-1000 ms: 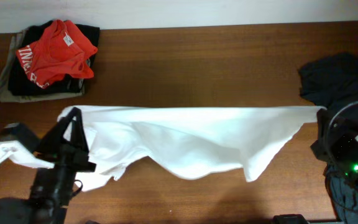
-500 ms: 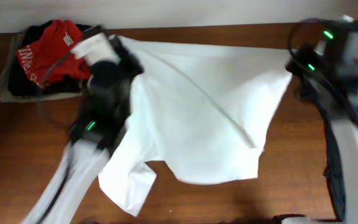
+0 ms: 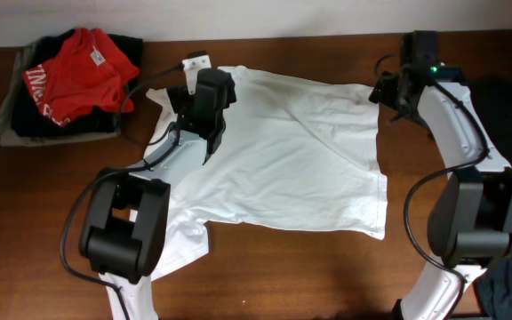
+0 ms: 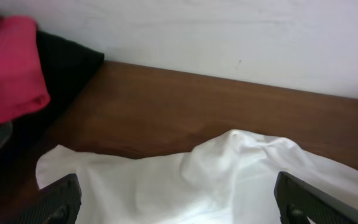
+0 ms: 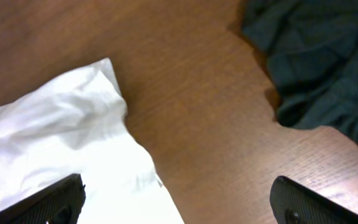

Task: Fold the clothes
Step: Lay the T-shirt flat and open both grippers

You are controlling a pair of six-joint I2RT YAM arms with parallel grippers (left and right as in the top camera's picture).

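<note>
Now, shirt on the desk: the white T-shirt (image 3: 283,160) lies spread out and creased across the middle of the brown desk (image 3: 327,276), closer to its far edge.
Left hand: the left hand (image 4: 188,202) hangs over the shirt's far left corner. Its fingers are spread wide and hold nothing, and cloth lies below and just ahead of it.
Right hand: the right hand (image 5: 179,199) is at the shirt's far right corner, just as wide apart and empty. The cloth corner lies toward one finger and bare wood toward the other.
Hidden or unclear: the left arm covers part of the shirt's left side. I cannot make out the collar. Both wrist views cut the fingers off at the bottom edge.
Direction: the shirt's long axis runs left to right along the desk, a little tilted. A straight edge closes the right end, and a sleeve-like flap sticks out at the near left.
Nearby: a red garment (image 3: 78,71) sits on a pile of dark clothes (image 3: 25,124) in the far left corner, near the shirt. A dark garment (image 5: 316,62) lies to the right, apart from the shirt.
</note>
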